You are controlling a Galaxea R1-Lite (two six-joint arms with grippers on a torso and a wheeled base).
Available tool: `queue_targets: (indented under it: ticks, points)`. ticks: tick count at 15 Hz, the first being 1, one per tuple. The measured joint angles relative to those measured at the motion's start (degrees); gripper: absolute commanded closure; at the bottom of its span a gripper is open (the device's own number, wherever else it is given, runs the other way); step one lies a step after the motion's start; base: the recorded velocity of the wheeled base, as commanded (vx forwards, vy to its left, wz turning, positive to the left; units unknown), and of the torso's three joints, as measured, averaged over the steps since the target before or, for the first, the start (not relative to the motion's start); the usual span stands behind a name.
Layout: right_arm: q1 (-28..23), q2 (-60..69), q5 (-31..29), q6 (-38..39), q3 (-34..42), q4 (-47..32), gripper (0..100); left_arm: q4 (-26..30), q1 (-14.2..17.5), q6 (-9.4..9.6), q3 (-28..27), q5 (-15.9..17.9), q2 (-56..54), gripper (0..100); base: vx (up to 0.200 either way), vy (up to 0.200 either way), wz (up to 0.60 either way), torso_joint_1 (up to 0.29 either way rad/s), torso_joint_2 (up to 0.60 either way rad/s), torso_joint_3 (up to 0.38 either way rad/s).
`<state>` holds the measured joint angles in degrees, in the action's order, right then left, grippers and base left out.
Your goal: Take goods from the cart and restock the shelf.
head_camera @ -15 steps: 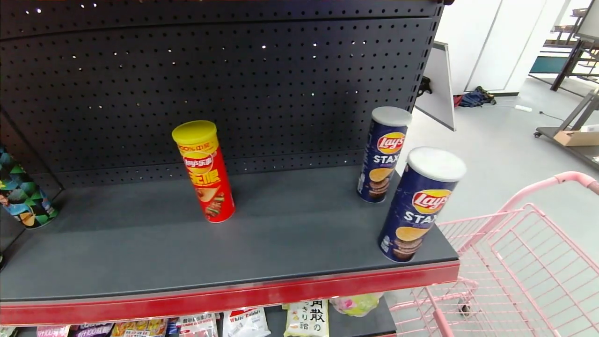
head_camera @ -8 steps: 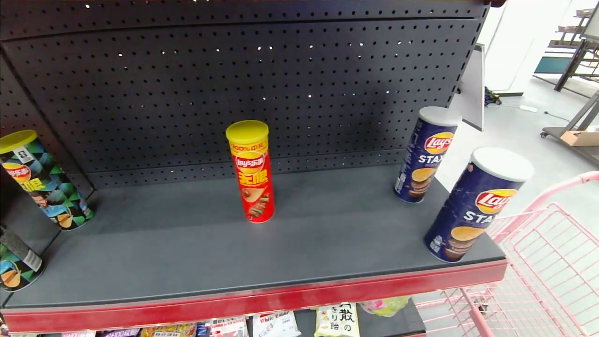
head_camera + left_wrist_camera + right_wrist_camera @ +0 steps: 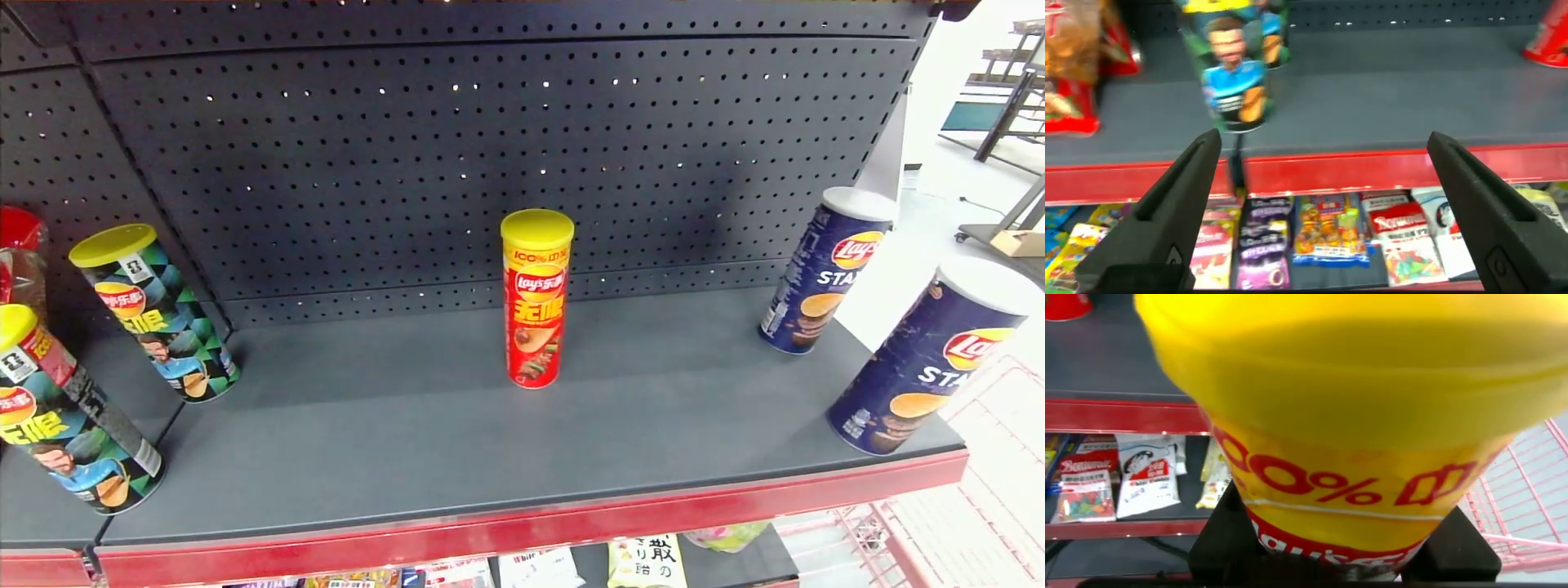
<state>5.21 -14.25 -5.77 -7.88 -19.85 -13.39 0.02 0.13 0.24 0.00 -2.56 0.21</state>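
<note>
Centrally on the shelf [image 3: 392, 457] stands a red can [image 3: 535, 302].

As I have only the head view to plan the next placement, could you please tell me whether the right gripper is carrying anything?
Observer: Yes, the right gripper is shut on a yellow-lidded can with red print.
Operator: Thank you. Is the left gripper free?
Observer: The left gripper is open and empty.
Operator: What does it face?
Observer: It faces a green patterned can that stands close behind the red shelf edge.
</note>
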Motion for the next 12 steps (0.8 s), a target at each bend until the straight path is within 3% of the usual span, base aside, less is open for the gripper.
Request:
queue_targets:
  ticks: [8,12]
  points:
    - [0.05,7.69,2.90,-2.74,4.75,0.52,100,0.16,-0.04,0.33,-0.05,0.29,0.37,0,0.000,0.000,0.00,0.000,0.00,0.000]
    - [0.02,8.61,8.19,0.68,5.90,0.63,100,-0.02,-0.21,3.77,-0.18,7.34,0.80,0,0.000,0.000,0.00,0.000,0.00,0.000]
